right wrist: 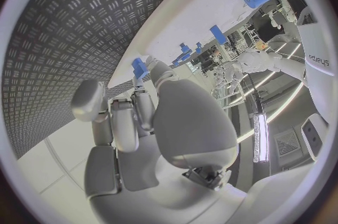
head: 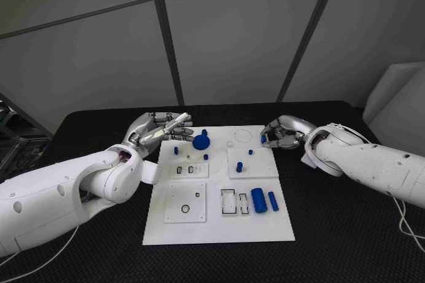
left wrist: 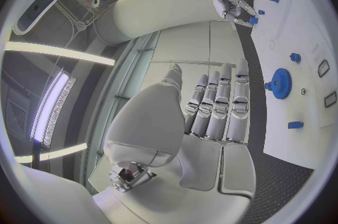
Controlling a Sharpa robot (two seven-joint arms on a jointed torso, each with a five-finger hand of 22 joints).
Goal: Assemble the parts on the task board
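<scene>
The white task board (head: 218,231) lies mid-table. A blue gear (head: 202,140) stands near its far edge, with small blue pegs (head: 239,166) around it. A thick blue cylinder (head: 258,200) and a thinner one (head: 272,201) lie on the board's right side. My left hand (head: 164,131) hovers over the board's far left corner with straight fingers and nothing in it; the gear (left wrist: 280,83) lies beyond its fingertips (left wrist: 218,89). My right hand (head: 284,132) is at the far right corner and pinches a small blue part (head: 264,137) at its fingertips, the same part (right wrist: 138,68) (left wrist: 252,20) showing in both wrist views.
The board carries square plates with slots (head: 188,170), a ring hole (head: 185,209) and rectangular cut-outs (head: 228,201). Black table (head: 345,234) surrounds the board. A grey panelled wall (head: 230,43) stands behind the table.
</scene>
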